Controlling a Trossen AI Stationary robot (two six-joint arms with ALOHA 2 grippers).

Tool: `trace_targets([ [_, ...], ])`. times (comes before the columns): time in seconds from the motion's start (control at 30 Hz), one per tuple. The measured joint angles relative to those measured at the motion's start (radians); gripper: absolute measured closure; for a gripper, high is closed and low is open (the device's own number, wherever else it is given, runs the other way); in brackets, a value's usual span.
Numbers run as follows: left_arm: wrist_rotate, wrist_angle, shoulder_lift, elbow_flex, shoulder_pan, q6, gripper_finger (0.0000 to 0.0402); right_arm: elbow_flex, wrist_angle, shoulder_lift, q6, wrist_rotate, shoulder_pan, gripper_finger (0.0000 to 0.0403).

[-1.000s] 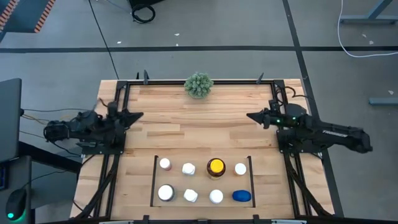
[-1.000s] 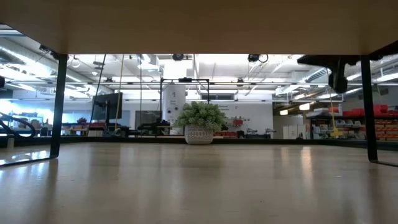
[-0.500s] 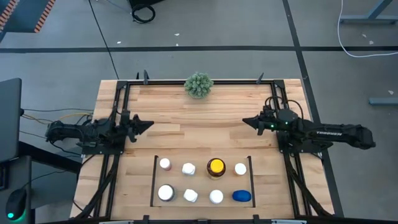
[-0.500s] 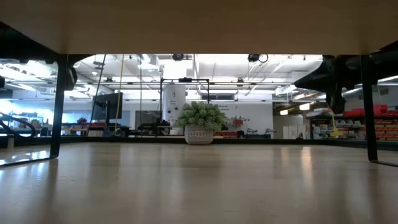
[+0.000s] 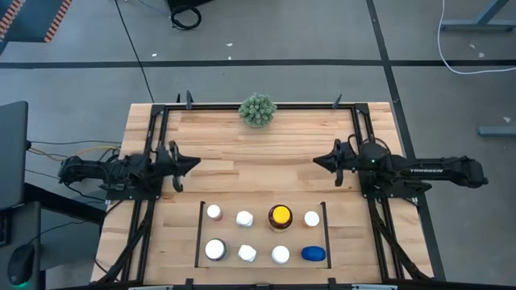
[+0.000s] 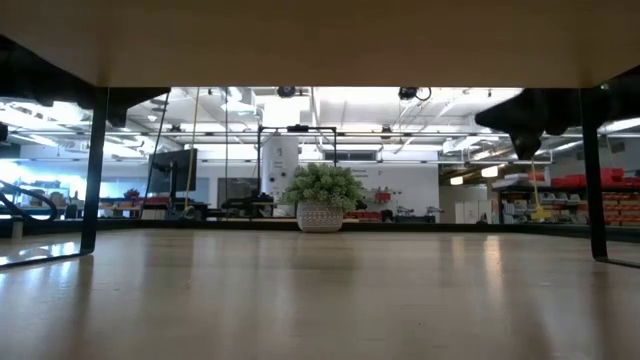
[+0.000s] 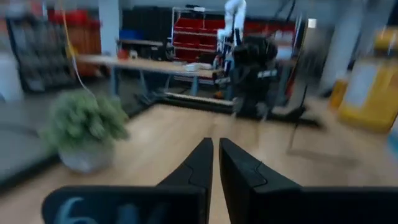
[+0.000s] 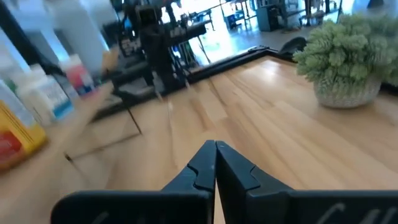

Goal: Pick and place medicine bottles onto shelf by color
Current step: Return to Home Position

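Observation:
Eight medicine bottles stand upright in two rows on top of the shelf (image 5: pixel 200 235), a raised wooden board on thin black legs near the front edge. Most are white-capped (image 5: pixel 244 218). An amber one with a yellow cap (image 5: pixel 280 216) stands in the far row, and a blue one (image 5: pixel 314 254) at the near right. My left gripper (image 5: pixel 193 162) is shut and empty above the table's left side, pointing toward the middle; its fingers show in the left wrist view (image 7: pixel 215 149). My right gripper (image 5: pixel 316 162) is shut and empty on the right side, pointing toward the middle (image 8: pixel 216 149).
A green spiky plant ball in a pot (image 5: pixel 257 109) stands at the middle of the table's far edge and also shows in the low view (image 6: pixel 320 198). A black frame (image 5: pixel 258 105) runs around the table. Bare wood lies between the two grippers.
Both grippers have moved a little toward the table's middle and near edge, staying shut and empty. In the low view the right arm has come lower. The bottles have not moved.

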Motion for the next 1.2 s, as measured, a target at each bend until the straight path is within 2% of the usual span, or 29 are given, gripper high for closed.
trace_targets([
  [0.1, 0.0, -0.002, 0.001, 0.0, 0.0, 0.144, 0.0364, 0.0, 0.001, 0.018, -0.057, -0.003, 0.0, 0.0386],
  [0.3, -0.001, -0.009, 0.001, 0.0, 0.0, 0.277, 0.0371, 0.0, 0.001, 0.051, -0.109, -0.003, 0.0, 0.0385],
  [0.53, -0.002, -0.01, 0.001, -0.001, 0.0, 0.28, 0.0376, 0.0, 0.065, 0.053, -0.07, -0.003, 0.0, 0.0384],
  [0.73, -0.002, -0.01, 0.001, -0.001, 0.0, 0.28, 0.0366, 0.0, 0.264, 0.053, -0.066, -0.003, 0.0, 0.0384],
  [1.03, -0.002, -0.011, 0.001, -0.002, 0.0, 0.28, 0.0376, 0.001, 0.692, 0.052, -0.065, -0.003, 0.0, 0.0383],
  [1.2, -0.002, -0.012, 0.002, -0.002, 0.0, 0.28, 0.0377, 0.002, 0.826, 0.028, -0.064, -0.006, 0.0, 0.0383],
])
